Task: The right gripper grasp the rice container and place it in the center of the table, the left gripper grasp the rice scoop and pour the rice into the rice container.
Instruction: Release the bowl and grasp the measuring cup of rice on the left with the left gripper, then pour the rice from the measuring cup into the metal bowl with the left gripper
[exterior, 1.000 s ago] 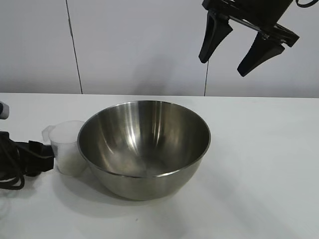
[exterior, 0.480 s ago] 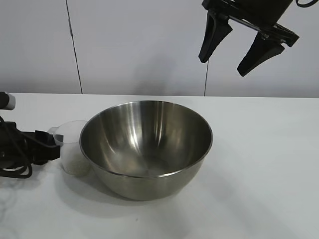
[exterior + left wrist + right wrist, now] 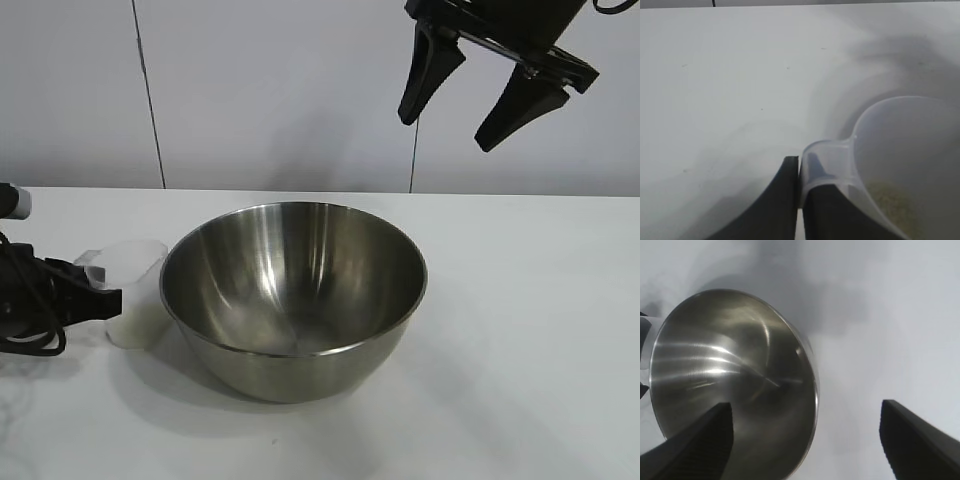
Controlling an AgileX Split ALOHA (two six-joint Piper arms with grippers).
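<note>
The steel rice container stands on the white table, near its middle. Just left of it, touching or nearly touching its wall, stands the clear plastic rice scoop. My left gripper reaches in low from the left edge and is shut on the scoop's side handle. The left wrist view has the left gripper pinching the handle wall, and a little rice lies in the bottom of the scoop. My right gripper hangs open high above the bowl's right side, holding nothing. The right wrist view looks down past the right gripper onto the rice container.
A pale wall with two dark vertical seams runs behind the table. Black cables of the left arm lie at the table's left edge. Bare tabletop extends right of and in front of the bowl.
My left gripper has closed on the scoop's handle. The scoop slid right towards the bowl, then a little back left. The bowl was nudged slightly right. The right gripper stayed still.
</note>
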